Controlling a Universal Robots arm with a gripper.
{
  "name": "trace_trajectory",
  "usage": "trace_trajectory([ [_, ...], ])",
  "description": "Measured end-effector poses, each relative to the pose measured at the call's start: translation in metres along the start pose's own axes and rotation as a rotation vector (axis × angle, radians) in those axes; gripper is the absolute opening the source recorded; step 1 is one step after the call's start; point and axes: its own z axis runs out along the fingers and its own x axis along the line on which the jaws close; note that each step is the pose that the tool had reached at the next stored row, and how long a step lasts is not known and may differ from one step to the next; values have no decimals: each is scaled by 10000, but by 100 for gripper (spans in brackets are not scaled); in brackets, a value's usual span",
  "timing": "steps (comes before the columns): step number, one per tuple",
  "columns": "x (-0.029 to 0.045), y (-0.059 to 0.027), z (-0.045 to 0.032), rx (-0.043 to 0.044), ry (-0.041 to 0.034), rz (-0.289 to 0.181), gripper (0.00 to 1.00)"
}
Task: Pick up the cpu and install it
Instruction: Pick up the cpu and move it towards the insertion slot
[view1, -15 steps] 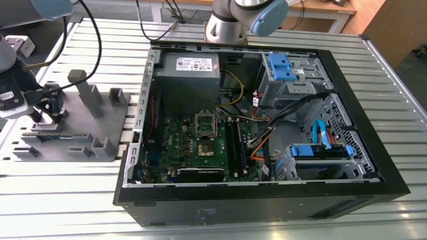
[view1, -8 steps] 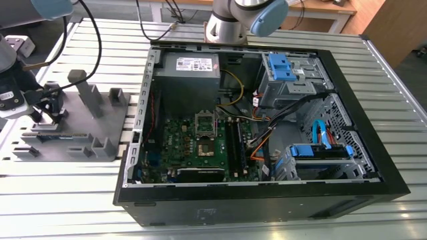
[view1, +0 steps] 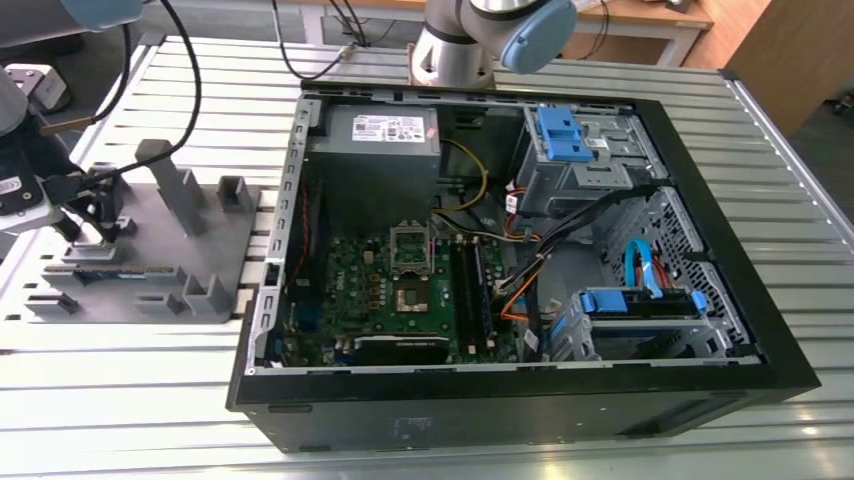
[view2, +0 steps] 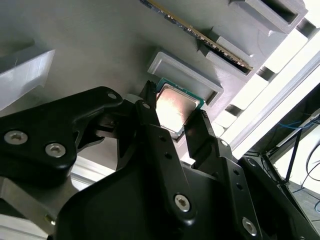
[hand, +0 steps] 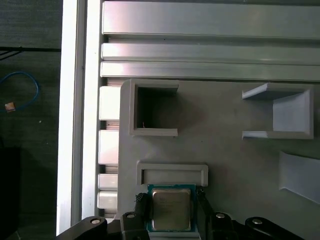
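Observation:
The cpu (hand: 171, 210), a small square chip with a pale metal top and green rim, lies flat on the grey fixture plate (hand: 235, 150) beside a low rectangular frame (hand: 172, 173). In both wrist views my gripper (hand: 171, 202) has one black finger against each of two opposite edges of the cpu (view2: 172, 107), so it is shut on it. In the exterior view the gripper (view1: 94, 215) is low over the grey fixture (view1: 147, 260) at that view's left. The green motherboard (view1: 387, 300) with its square socket (view1: 410, 297) lies inside the open computer case (view1: 747, 330), to the exterior view's right.
Upright grey posts (view1: 174, 185) and slots stand on the fixture around the gripper. A memory stick (view2: 200, 35) lies in a fixture slot. The case holds a power supply (view1: 384, 130), blue drive brackets (view1: 561, 135) and loose cables (view1: 527, 285). A second arm's base (view1: 454, 50) stands behind the case.

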Motion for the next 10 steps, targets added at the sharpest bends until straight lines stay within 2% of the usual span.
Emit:
trace_trajectory([
  [5,0,0,-5,2,3,0,47],
  [10,0,2,-64,2,3,0,47],
])
